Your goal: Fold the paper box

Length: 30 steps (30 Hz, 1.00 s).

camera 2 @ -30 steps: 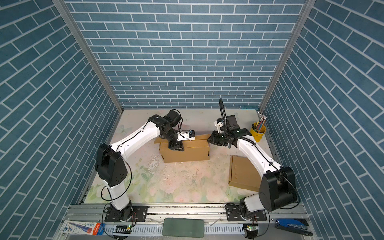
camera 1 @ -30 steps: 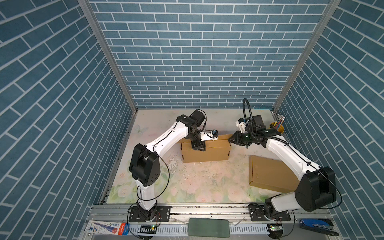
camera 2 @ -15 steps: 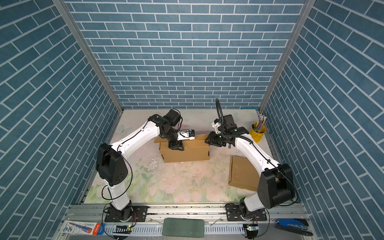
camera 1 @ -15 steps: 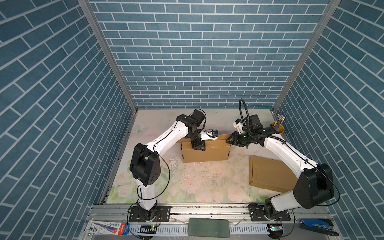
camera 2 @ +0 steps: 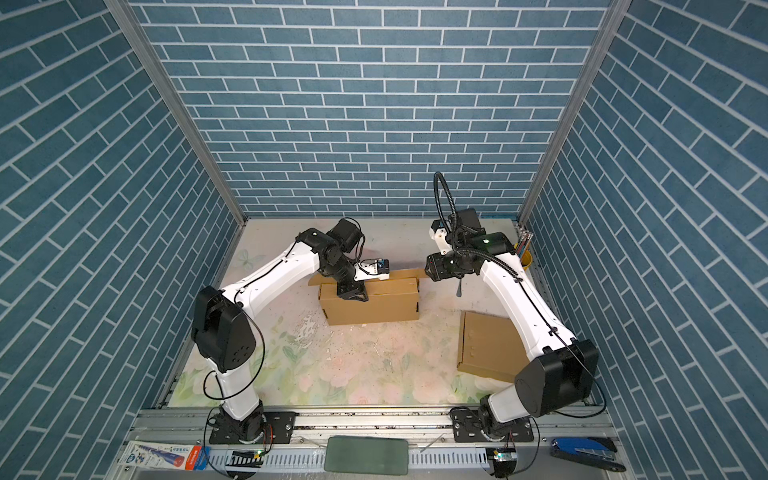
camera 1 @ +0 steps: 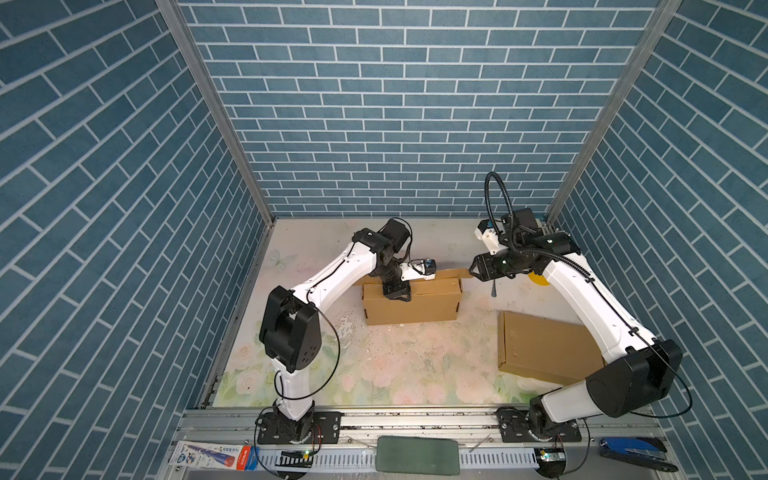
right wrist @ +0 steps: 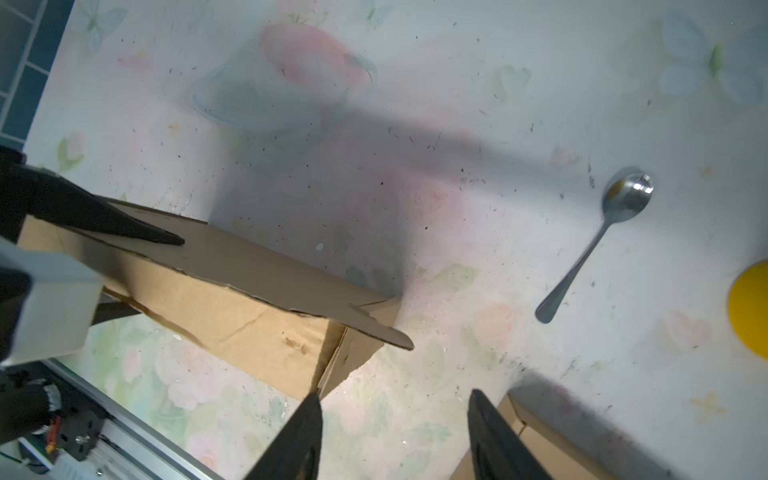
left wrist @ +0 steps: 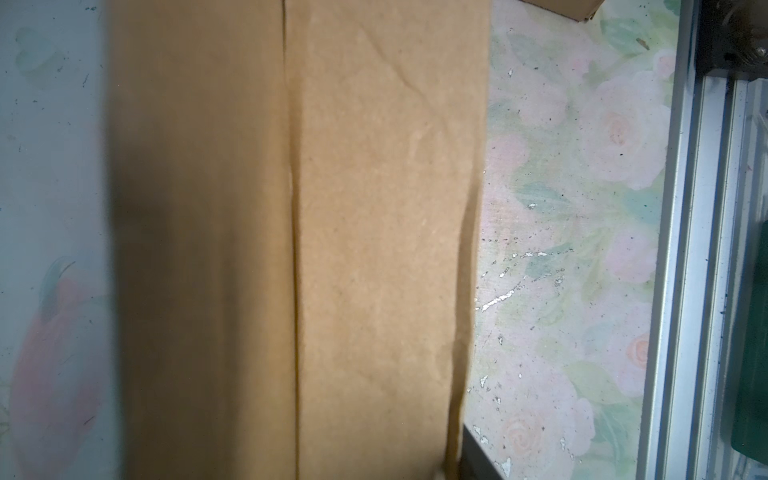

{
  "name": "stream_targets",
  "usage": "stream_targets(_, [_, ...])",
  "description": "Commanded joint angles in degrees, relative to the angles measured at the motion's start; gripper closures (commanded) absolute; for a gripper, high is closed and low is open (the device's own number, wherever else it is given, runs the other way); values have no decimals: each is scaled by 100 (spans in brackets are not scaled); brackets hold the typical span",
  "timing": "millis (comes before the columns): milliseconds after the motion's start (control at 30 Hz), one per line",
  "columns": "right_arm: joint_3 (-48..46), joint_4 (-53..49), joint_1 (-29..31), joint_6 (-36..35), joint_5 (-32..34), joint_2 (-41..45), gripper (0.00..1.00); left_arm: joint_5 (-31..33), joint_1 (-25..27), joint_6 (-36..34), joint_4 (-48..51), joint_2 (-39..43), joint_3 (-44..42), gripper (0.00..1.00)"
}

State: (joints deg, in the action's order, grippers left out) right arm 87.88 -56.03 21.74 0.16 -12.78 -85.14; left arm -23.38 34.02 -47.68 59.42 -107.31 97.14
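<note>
1. Paper box (camera 1: 411,305) sits back-centre on the table (camera 1: 415,374). Its long top flap (camera 1: 451,273) is raised, with its end pointing at the right gripper (right wrist: 394,399).
2. Left gripper (camera 1: 397,293) is down on the box top, left of middle, with one finger (right wrist: 124,226) lying on the flap. Can't tell if it's clamped.
3. Right gripper: jaws apart, empty, just off the flap's end.
4. Spoon (right wrist: 598,241) lies beside the box's right end. Flattened carton (camera 1: 544,347) is front right.

Blue brick walls (camera 1: 415,104) enclose a floral-printed tabletop (camera 1: 395,374); even light.
</note>
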Motion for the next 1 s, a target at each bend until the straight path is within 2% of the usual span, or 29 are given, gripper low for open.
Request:
stream_targets(0, [572, -643, 100, -1191, 177, -421, 42, 117, -36, -170, 105, -466, -294, 73])
stream_targets(167, [1058, -1084, 124, -1658, 179, -957, 42, 110, -29, -193, 96, -453, -320, 72])
stream_targets(333, [1317, -1165, 122, -1760, -309, -1311, 47, 74, -31, -198, 96, -475, -314, 73])
stream_targets(533, [1405, -1265, 126, -1744, -761, -1413, 68, 118, -35, -202, 70, -436, -371, 73])
stream_targets(733, [1363, -1332, 154, -1513, -814, -1405, 84, 123, -36, -196, 61, -449, -354, 73])
stream_targets(967, [1320, -978, 164, -557, -1077, -1275, 100, 79, -26, -172, 55, -449, -345, 73])
